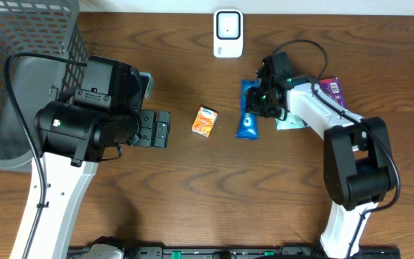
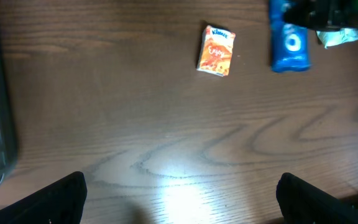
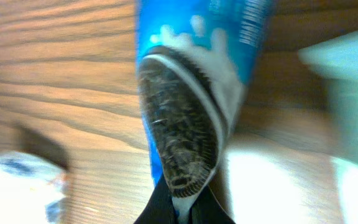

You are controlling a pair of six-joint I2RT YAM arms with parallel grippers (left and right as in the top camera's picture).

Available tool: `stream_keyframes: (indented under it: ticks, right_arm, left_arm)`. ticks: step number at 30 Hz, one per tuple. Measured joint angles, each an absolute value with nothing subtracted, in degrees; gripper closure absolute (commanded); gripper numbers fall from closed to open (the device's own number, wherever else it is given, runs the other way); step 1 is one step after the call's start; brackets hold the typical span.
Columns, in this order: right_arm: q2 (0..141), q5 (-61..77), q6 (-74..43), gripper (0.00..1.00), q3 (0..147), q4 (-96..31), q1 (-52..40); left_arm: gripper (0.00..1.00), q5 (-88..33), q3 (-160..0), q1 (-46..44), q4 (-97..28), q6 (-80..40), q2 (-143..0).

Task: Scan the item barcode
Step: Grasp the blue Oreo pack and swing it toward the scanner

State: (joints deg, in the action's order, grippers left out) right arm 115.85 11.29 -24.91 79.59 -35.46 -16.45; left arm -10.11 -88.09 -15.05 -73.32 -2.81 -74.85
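Right end effector (image 3: 180, 208): pressed together, the dark fingertips pinching the lower end of the blue cookie packet (image 3: 191, 93), low in the centre of the right wrist view.
Blue cookie packet: lies flat on the desk (image 1: 192, 187), lengthwise up and down the overhead frame, right of centre and in its upper half. A printed sandwich cookie faces up. No barcode can be made out on the side that shows.
Right arm: reaches from the lower right of the overhead frame up to the packet and covers its upper end.
Beside the packet: a pale green and white packet (image 1: 290, 123) lies just to its right, partly under the arm. A purple packet (image 1: 331, 88) lies farther right, near the arm.
White scanner (image 1: 228, 32): at the top centre of the overhead frame, above the blue packet and apart from it.
Orange tissue packet (image 1: 205, 121): alone on the desk at frame centre, left of the blue packet, not touching it.
Left end effector (image 2: 180, 180): spread wide, one dark finger in each bottom corner of the left wrist view, only bare wood between them.
Left arm: fills the left side of the overhead frame, well apart from all the packets.
Grey mesh basket (image 1: 20, 50): in the upper left corner, partly behind the left arm.
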Motion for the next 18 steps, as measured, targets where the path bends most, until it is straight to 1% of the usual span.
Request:
stream_keyframes:
  ticks: [4, 12, 18]
  right_arm:
    - [113.4, -3.8, -21.9, 0.99, 83.4, -42.0, -19.0]
    - [113.4, -32.6, -16.3, 0.99, 84.5, -41.3, -31.0]
    - [119.9, -42.5, -11.3, 0.99, 84.6, -39.8, -36.3]
  left_arm:
    - [0.02, -10.1, -88.1, -15.0, -73.3, -2.8, -74.8]
    - [0.02, -10.1, -88.1, -15.0, -73.3, -2.8, -74.8]
    - [0.02, -10.1, -88.1, -15.0, -73.3, -2.8, -74.8]
